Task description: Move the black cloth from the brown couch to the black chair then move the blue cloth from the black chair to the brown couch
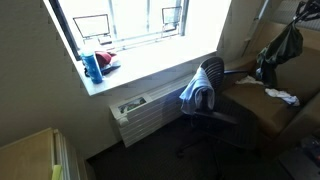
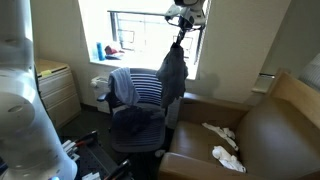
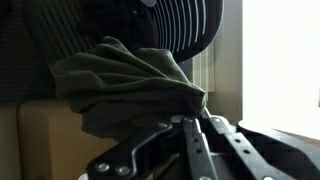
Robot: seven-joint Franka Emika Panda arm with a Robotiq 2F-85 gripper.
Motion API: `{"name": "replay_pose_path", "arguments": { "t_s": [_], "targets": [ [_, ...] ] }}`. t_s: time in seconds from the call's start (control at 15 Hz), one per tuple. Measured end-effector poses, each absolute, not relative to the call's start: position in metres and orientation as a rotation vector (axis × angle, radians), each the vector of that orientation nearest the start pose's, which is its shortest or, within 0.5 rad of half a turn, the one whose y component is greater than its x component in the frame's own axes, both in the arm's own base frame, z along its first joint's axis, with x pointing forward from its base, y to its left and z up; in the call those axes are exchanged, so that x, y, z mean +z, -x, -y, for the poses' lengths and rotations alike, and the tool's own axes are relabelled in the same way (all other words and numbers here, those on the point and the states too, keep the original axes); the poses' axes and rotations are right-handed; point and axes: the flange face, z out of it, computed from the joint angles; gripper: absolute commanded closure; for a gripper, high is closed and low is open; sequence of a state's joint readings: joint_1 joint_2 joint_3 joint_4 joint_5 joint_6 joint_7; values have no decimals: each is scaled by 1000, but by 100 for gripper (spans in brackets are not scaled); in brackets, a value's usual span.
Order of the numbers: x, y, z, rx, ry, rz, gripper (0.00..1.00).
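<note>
My gripper is shut on the black cloth, which hangs from it in the air above the edge of the brown couch, close to the black chair. In an exterior view the cloth hangs over the couch, right of the chair. The blue striped cloth is draped over the chair's backrest; it also shows in an exterior view. In the wrist view the cloth bunches at my fingertips, with the chair back behind.
White cloths lie on the couch seat. A bright window sill holds a blue bottle and a red item. A radiator sits under the window. A wooden cabinet stands by the wall.
</note>
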State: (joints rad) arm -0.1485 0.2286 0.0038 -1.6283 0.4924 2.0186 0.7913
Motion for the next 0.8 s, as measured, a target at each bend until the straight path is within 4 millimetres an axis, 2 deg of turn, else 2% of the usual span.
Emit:
{"name": "replay_pose_path", "arguments": {
  "t_s": [0.13, 0.27, 0.47, 0.6, 0.8],
  "targets": [
    [504, -646, 64, 15, 2264, -1397, 98],
    [484, -641, 44, 138, 2289, -1324, 98],
    [447, -632, -10, 342, 2287, -1204, 98],
    [429, -625, -46, 484, 2291, -1126, 98],
    [405, -614, -83, 670, 2327, -1012, 98]
  ]
}}
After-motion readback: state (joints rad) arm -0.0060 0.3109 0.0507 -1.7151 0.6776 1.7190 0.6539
